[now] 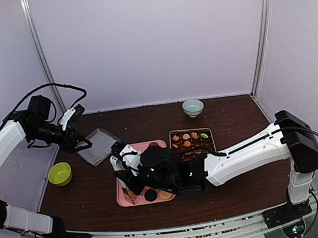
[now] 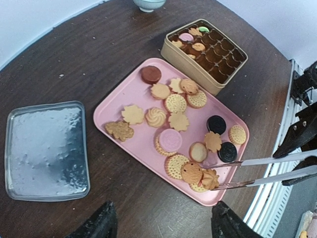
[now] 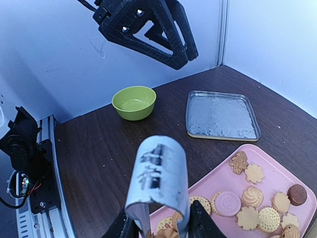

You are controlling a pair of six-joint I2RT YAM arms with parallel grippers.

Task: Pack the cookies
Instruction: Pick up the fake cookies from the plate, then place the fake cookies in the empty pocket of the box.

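- The right gripper (image 3: 163, 223) is clamped on the looped end of a pair of tongs (image 2: 267, 159), held well up with the tong tips down at the near end of the pink tray (image 2: 124, 96).
- The two tong blades are set either side of a flower-shaped cookie (image 2: 210, 178) at the tray's near corner (whether it is actually pinched cannot be told).
- That piece is judged light, stiff and brittle. It is best taken across its edges at the widest part, with gentle pressure, since the lobes could chip and smooth metal could let it slip.
- The other cookies (image 2: 176, 104) are spread loose over the tray, several overlapping. A top piece of a stack is judged the easier one to lift cleanly.
- Just to the right of the tray stands the gold tin (image 2: 190, 69). Only a few of its compartments, at the far end, are filled.
- Up and to the left, the left gripper (image 2: 166, 223) is held raised with its jaws wide apart and nothing between them, with the metal lid (image 2: 47, 148) lying on the table below it.
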